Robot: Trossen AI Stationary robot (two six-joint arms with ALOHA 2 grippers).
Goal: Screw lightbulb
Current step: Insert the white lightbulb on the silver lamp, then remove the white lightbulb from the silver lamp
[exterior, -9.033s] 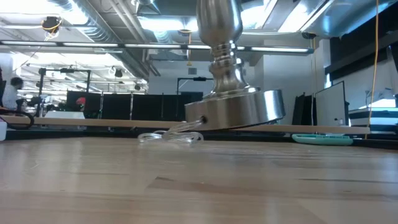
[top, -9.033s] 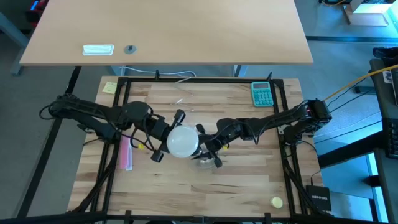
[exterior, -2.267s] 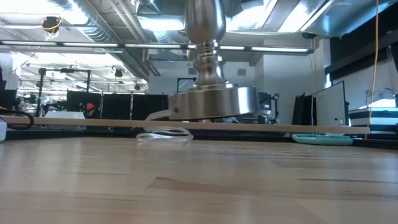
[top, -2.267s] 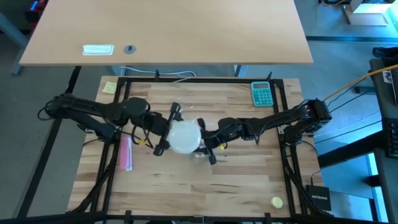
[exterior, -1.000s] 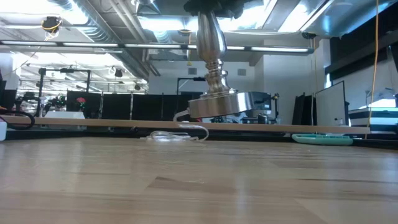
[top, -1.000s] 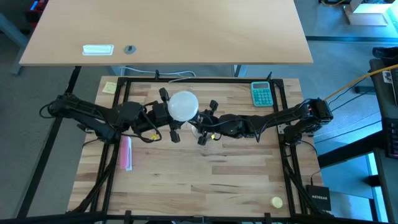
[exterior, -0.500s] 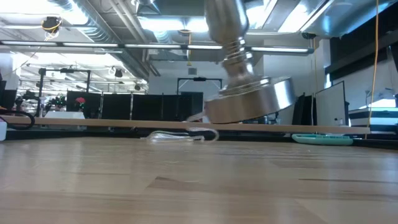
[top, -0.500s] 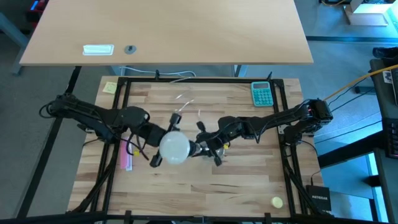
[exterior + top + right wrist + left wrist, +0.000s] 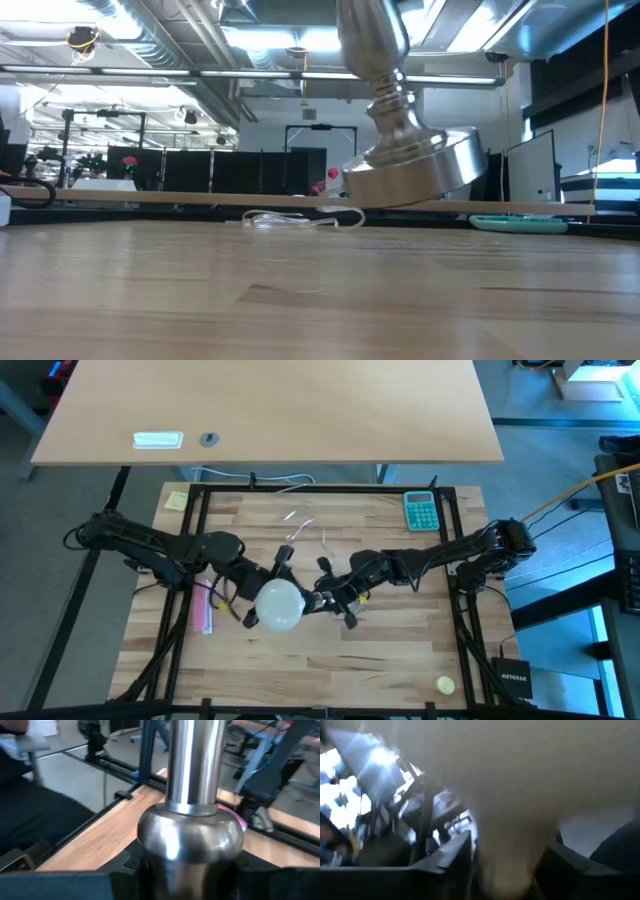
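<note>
1. The lightbulb (image 9: 279,604) is a white frosted globe, seen from above as a bright round disc over the middle of the wooden table (image 9: 400,660). In the left wrist view it fills most of the picture as a pale blurred mass narrowing to a neck (image 9: 510,865).
2. The left gripper (image 9: 265,588) is opening around the lightbulb, one dark finger showing on each side of the globe, no longer pinched on it.
3. The right gripper (image 9: 335,598) sits just right of the bulb, closed around the silvery socket stand (image 9: 410,165). In the right wrist view the stand's shiny column and rounded collar (image 9: 192,827) are seated between the dark fingers.
4. Against half a second ago, the bulb lies slightly lower in the high view and the stand's round base has shifted a little to the right in the low view, again tilted and clear of the tabletop. One second ago the bulb and both grippers were nearer the far edge of the table.
5. Only the low view shows the stand's base lifted and tilted above the wood, with a clear cable (image 9: 300,217) lying on the table behind it. Only the high view shows the yellow sticky note (image 9: 176,500)
</note>
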